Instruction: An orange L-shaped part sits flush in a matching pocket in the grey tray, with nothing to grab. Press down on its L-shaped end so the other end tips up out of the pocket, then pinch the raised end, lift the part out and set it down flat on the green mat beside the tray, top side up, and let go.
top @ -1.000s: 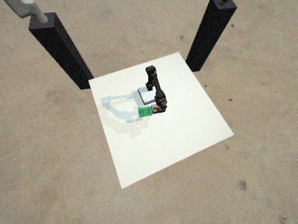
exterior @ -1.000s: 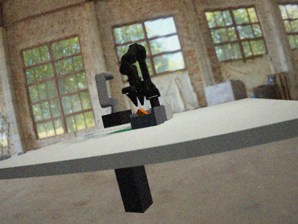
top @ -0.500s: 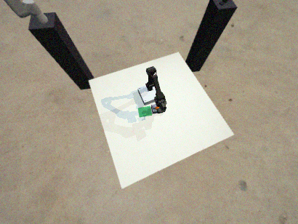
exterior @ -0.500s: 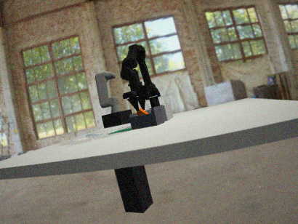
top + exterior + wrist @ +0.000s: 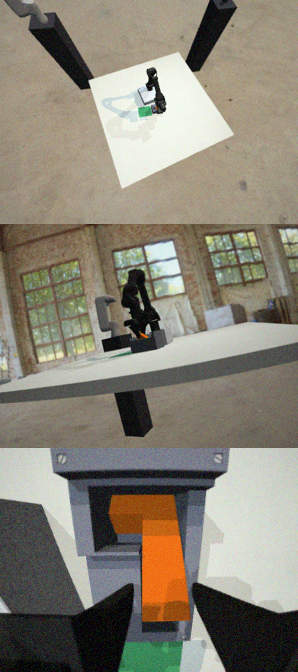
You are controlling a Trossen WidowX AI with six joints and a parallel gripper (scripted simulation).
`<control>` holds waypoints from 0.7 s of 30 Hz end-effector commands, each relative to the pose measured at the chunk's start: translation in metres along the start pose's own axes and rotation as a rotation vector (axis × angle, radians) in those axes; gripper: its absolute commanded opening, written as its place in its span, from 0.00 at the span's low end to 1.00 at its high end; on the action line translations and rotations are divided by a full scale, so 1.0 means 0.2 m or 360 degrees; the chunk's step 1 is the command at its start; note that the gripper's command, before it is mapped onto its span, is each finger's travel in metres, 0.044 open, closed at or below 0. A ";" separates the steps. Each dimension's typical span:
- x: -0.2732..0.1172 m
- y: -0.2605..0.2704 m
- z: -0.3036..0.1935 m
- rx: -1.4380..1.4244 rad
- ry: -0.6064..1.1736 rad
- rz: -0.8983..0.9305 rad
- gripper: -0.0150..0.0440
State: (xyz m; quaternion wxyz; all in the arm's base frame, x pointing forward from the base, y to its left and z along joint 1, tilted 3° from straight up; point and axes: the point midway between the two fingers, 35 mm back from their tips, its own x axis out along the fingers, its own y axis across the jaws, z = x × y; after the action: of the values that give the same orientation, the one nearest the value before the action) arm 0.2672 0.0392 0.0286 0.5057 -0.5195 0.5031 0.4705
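Note:
The orange L-shaped part [image 5: 162,568] [image 5: 144,335] is tilted in the grey tray [image 5: 112,580] [image 5: 143,346]. Its L-shaped end is down in the pocket, at the top of the wrist view. Its straight end is tipped up toward the green mat [image 5: 150,658] [image 5: 145,111] [image 5: 121,355], with a dark gap beneath it. My gripper [image 5: 163,588] is open, one finger on each side of the raised end. A narrow gap shows between each finger and the part. The mat lies against the mat-side end of the tray. In the top view, the arm hides most of the part.
A pale box with a dark side [image 5: 146,95] [image 5: 35,558] stands at the arm's base, beside the tray and mat. A raised grey bar with two screws [image 5: 140,459] crosses the tray's far end. The arm's shadows fall across the white table [image 5: 171,145].

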 end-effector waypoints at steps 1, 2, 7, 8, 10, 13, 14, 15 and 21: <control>0.00 0.00 0.00 0.0001 0.0000 -0.0001 0.51; 0.00 0.00 0.00 0.0001 0.0000 -0.0001 0.50; 0.00 0.00 0.00 0.0001 0.0000 -0.0001 0.44; 0.00 0.00 0.00 0.0001 0.0000 -0.0001 0.43; 0.00 0.00 0.00 0.0001 0.0000 -0.0001 0.40; 0.00 0.00 0.00 0.0001 0.0000 -0.0001 0.30; 0.00 0.00 0.00 0.0001 0.0000 -0.0001 0.26; 0.00 0.00 0.00 0.0001 0.0000 -0.0001 0.25; -0.01 0.00 0.00 0.0000 0.0000 -0.0001 0.25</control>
State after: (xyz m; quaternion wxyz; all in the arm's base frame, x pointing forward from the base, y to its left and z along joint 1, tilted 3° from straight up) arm 0.2673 0.0392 0.0291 0.5057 -0.5193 0.5032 0.4705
